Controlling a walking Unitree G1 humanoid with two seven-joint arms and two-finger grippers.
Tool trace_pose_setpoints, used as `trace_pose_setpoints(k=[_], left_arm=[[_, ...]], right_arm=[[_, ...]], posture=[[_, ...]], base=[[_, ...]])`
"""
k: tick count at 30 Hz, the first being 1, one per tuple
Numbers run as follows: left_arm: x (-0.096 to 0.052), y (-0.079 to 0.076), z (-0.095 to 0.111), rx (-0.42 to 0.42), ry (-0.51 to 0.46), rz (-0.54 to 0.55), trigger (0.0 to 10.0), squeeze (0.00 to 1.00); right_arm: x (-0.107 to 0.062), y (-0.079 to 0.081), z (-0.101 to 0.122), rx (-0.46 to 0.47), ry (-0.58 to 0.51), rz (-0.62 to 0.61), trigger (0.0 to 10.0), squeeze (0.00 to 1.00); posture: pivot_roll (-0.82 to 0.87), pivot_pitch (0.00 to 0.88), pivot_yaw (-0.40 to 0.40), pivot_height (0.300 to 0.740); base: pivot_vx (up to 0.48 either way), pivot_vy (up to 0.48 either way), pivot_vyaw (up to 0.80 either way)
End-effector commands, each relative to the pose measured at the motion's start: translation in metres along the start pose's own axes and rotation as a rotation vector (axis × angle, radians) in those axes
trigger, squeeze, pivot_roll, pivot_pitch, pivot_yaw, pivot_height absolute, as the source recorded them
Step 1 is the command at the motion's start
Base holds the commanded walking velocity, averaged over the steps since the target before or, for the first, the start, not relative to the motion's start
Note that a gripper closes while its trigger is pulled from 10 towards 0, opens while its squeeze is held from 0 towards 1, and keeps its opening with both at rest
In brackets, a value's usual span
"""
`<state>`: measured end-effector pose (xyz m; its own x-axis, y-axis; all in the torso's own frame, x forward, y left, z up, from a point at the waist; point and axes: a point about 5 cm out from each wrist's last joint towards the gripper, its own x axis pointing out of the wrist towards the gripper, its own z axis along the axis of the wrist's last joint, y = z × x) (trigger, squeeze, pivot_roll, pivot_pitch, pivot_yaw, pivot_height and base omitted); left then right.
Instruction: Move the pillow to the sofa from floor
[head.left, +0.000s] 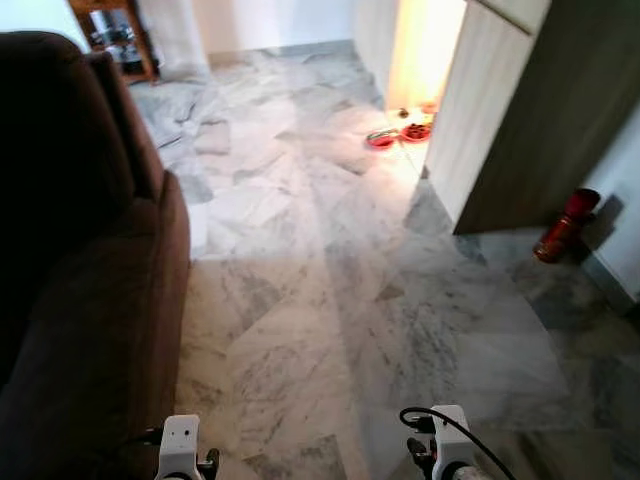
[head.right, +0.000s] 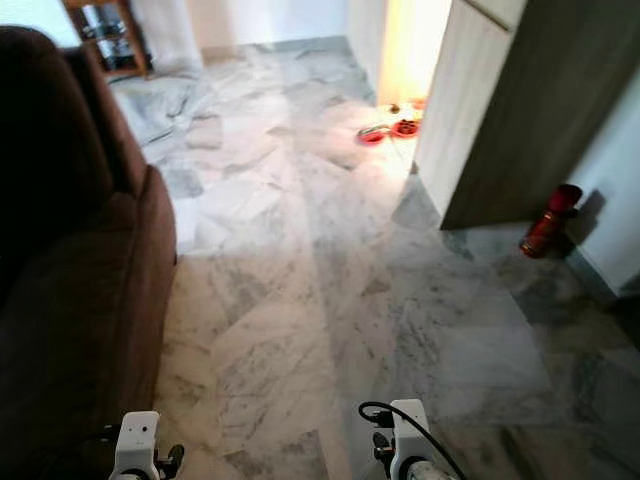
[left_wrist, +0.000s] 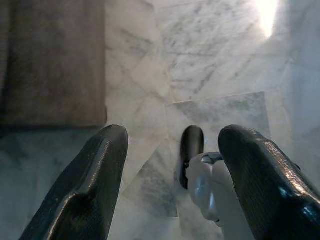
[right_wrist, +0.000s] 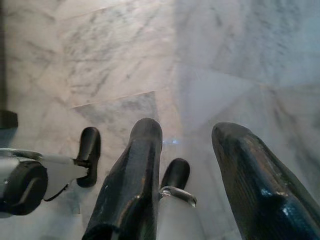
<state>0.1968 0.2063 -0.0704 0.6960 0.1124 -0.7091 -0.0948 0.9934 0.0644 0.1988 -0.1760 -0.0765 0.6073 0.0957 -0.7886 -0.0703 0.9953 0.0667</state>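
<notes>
Early in the task, to judge by the scene: no pillow anywhere on the visible stretch of marble floor (head.left: 330, 300), none on the brown sofa (head.left: 70, 300) either, so its whereabouts cannot be told. Finding it, picking it up and carrying it to the sofa all left to do.

Left gripper (left_wrist: 172, 175) hanging low just beside the sofa's front edge, fingers (left_wrist: 85, 195) spread wide and empty over bare tiles. Right gripper (right_wrist: 192, 175) further out from the sofa, over open floor, fingers (right_wrist: 132, 185) likewise apart with nothing between them.

Well beyond the sofa: a wooden shelf (head.left: 115, 35) by the far wall, two red bowls (head.left: 398, 134) in a patch of warm light next to a tall cabinet (head.left: 500, 110), a red fire extinguisher (head.left: 566, 225) past the cabinet by the wall.

No brand, label or writing legible anywhere.
</notes>
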Motion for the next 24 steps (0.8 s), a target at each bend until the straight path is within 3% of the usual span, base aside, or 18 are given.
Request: trace_pose_setpoints(k=[1, 18, 24], left_arm=[[-0.0011, 0.0001, -0.0045, 0.006, 0.014, 0.007, 10.0, 0.0], [-0.0018, 0.0001, -0.007, 0.007, 0.022, 0.015, 10.0, 0.0], [-0.0026, 0.0, -0.0102, -0.009, 0.035, 0.019, 10.0, 0.0]], right_arm=[[-0.0009, -0.0016, -0.0034, 0.001, 0.008, -0.004, 10.0, 0.0], [-0.0004, 0.0006, -0.0021, 0.008, 0.002, 0.01, 10.0, 0.0], [-0.0007, 0.0001, -0.0032, 0.037, 0.003, 0.01, 10.0, 0.0]], posture=[[-0.01, 0.085, 0.016, 0.74], [-0.01, 0.086, 0.015, 0.74], [0.0, 0.094, 0.012, 0.74]], base=[[0.0, 0.0, 0.8], [0.0, 0.0, 0.8], [0.0, 0.0, 0.08]])
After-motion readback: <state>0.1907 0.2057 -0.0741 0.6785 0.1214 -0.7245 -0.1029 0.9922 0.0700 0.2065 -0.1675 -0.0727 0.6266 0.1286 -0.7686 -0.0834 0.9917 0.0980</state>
